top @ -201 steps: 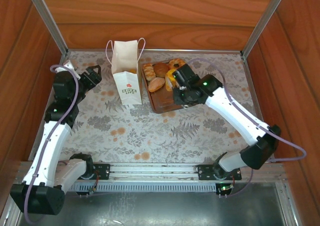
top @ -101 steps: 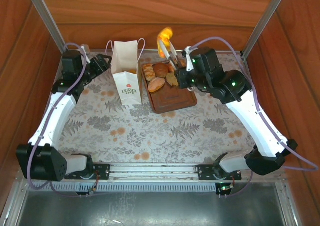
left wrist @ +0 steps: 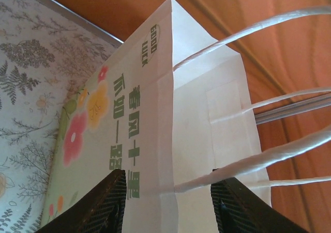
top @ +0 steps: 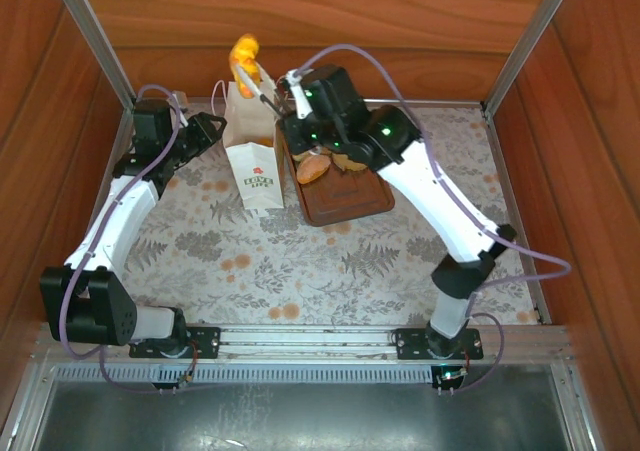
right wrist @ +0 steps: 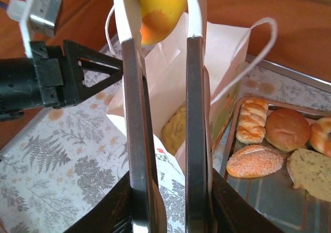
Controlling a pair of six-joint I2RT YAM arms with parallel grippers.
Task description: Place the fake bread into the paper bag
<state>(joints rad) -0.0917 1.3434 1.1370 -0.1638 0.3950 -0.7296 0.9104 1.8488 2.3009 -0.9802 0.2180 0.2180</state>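
The white paper bag (top: 250, 146) stands upright left of the brown tray (top: 350, 203); its green lettering shows in the left wrist view (left wrist: 129, 135). My right gripper (top: 290, 122) is shut on a yellow-orange pastry (top: 243, 51), held just above the bag's open mouth (right wrist: 170, 83). The pastry (right wrist: 155, 11) sits pinched between the long fingers. A yellowish bread (right wrist: 178, 129) lies inside the bag. More fake bread lies on the tray: a striped croissant (right wrist: 252, 120), a brown roll (right wrist: 287, 128) and an orange loaf (right wrist: 255, 160). My left gripper (top: 205, 131) is open, its jaws straddling the bag's side edge (left wrist: 168, 191).
Wooden walls (top: 300, 31) close in the back and both sides. The floral table cover (top: 300, 261) stretches in front of bag and tray. The bag's cord handles (left wrist: 248, 31) arch past the left gripper. A ring donut (right wrist: 323, 135) and a pale flat bread (right wrist: 313, 173) lie at the tray's right.
My right arm lifted the yellow-orange pastry off the tray and swung it left, from above the tray to above the bag. The left gripper moved over to the bag's left side.
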